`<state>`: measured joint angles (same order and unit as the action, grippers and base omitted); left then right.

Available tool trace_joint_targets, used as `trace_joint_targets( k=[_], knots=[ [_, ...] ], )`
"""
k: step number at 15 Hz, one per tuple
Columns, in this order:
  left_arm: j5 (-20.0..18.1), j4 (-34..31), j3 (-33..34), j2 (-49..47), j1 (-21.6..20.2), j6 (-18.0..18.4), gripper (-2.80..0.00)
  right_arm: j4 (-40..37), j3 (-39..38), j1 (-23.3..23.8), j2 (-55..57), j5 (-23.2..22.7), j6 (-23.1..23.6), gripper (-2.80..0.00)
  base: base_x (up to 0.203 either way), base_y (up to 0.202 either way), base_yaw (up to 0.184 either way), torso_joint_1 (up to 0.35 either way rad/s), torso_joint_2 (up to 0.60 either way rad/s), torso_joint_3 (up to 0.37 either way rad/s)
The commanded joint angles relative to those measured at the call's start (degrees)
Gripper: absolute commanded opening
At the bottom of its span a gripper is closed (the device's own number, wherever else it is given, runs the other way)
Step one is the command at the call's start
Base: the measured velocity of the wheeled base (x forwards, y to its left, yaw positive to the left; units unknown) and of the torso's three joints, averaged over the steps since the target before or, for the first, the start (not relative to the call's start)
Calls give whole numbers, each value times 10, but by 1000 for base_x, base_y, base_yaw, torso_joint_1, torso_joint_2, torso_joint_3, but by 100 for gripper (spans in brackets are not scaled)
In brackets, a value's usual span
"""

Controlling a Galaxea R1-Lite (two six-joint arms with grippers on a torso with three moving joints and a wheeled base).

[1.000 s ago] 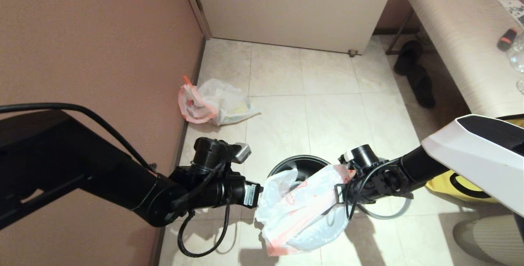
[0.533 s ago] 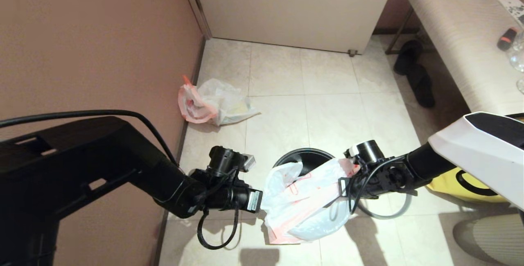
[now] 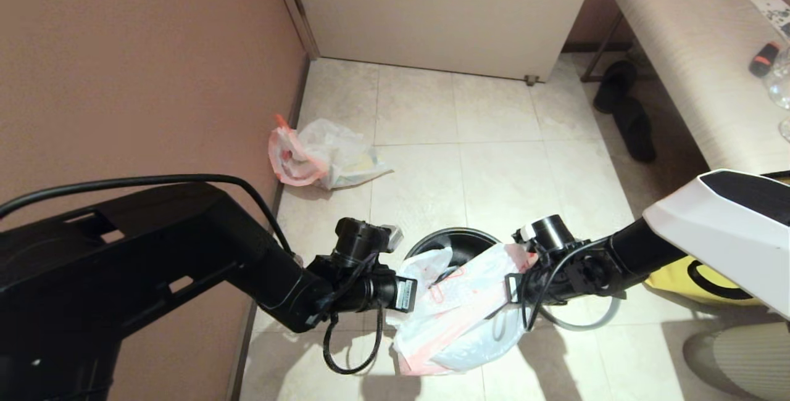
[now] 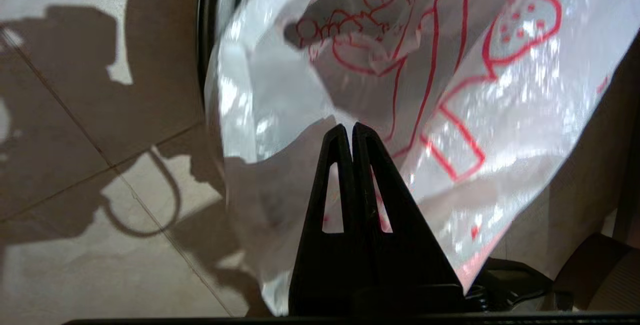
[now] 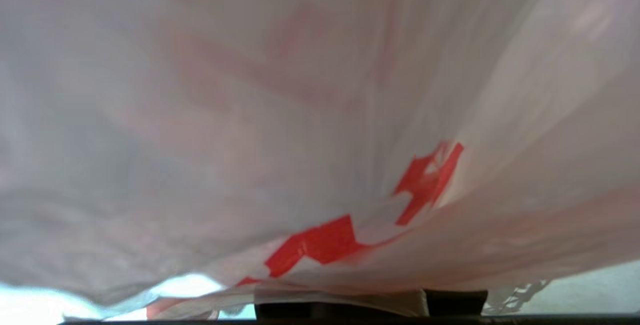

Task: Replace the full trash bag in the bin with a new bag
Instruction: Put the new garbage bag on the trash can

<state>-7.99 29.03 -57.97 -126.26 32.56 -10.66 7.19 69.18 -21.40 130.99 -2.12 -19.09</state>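
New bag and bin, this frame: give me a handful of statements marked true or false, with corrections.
1. The new bag hangs over the bin from the right claw. True.
2. The left claw is open wide around the bag. False: its fingers are shut together, tips against the bag's film.
3. The full trash bag is inside the bin. False: it lies on the floor by the wall, apart from the bin.
4. A yellow bag sits on the floor beyond the right arm. True.
5. The grey ring is seated on the bin's rim. False: it lies on the floor beside the bin, under the right arm.
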Motion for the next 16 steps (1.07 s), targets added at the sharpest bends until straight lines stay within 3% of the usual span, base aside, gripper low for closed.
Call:
trace_joint_targets(
  k=[1,3,6,9,12,16],
  knots=[
    [5,-9,-25,-20,3,1,-280,0,-2,-4,-2,-1,-2,-280,0,0,0,0,0,0],
    [23,-53,-65,-37,3,2,-280,-1,-4,-5,-7,-3,-2,-280,0,0,0,0,0,0],
    [85,-53,-70,-20,6,-1,-280,2,-8,-5,-6,-5,-2,-280,0,0,0,0,0,0],
    [90,-22,41,77,5,-18,-280,4,-6,-1,-3,-5,-2,-280,0,0,0,0,0,0],
    [96,64,150,83,-17,-26,-280,4,-4,3,-2,-5,-2,-280,0,0,0,0,0,0],
    [107,125,179,17,-31,-24,-280,5,-3,4,-3,-5,-9,-280,0,0,0,0,0,0]
  ],
)
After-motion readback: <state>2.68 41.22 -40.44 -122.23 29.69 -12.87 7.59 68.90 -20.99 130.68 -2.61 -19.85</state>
